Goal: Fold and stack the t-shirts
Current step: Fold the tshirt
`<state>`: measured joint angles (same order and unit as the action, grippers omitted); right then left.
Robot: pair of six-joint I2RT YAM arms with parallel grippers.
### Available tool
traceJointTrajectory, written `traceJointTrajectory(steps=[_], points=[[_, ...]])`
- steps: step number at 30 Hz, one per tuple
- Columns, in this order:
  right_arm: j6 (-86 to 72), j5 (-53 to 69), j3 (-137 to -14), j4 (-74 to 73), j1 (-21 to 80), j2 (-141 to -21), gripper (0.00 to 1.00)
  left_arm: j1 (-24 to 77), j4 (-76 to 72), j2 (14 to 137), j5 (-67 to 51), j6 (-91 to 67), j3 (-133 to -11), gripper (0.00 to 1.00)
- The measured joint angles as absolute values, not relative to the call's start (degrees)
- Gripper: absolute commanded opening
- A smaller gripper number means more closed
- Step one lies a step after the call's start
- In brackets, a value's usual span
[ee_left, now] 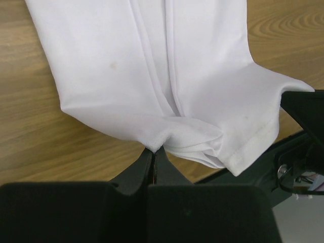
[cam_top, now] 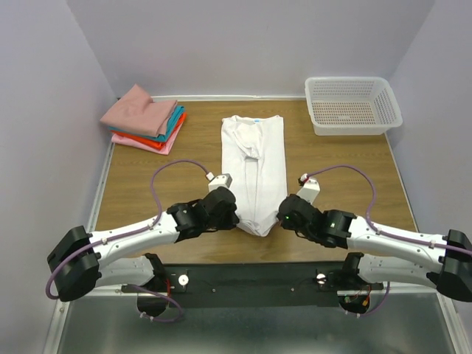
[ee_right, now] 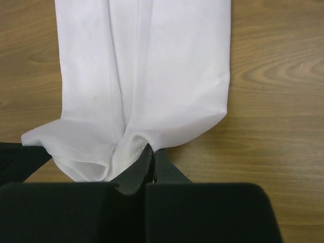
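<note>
A white t-shirt (cam_top: 254, 166) lies folded into a long narrow strip down the middle of the table, collar with a blue label at the far end. My left gripper (cam_top: 234, 219) is shut on its near hem at the left corner (ee_left: 155, 148). My right gripper (cam_top: 278, 221) is shut on the near hem at the right corner (ee_right: 153, 147). The hem bunches and lifts slightly between the two grippers. A stack of folded t-shirts (cam_top: 144, 118) in dusty pink, teal, orange-red and light pink sits at the far left.
A white perforated plastic basket (cam_top: 352, 105) stands at the far right corner. Walls close in the table on the left, back and right. Bare wood (cam_top: 140, 192) shows either side of the white shirt.
</note>
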<state>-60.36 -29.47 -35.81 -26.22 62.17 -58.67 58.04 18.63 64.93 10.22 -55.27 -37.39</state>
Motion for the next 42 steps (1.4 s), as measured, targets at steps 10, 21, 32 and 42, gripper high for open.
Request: traceJointTrajectory(steps=[10,21,32,42], points=[[-58.0,-42.9,-44.8,-26.2,62.1,-68.5,0.0,49.9,15.6,67.8,11.3,-50.0,-41.6,0.0],[-53.1,-45.9,-53.4,-24.8,56.6,-78.7,0.0,43.4,11.5,70.7,10.4,-44.9,-45.4,0.0],[-47.8,-44.2,-57.7,-22.0,49.6,-83.7,0.0,38.3,8.0,78.3,8.7,-40.6,-49.9,0.0],[-43.6,-41.5,-63.5,-20.1,45.0,-89.8,0.0,34.0,6.5,83.9,6.8,-37.7,-54.4,0.0]])
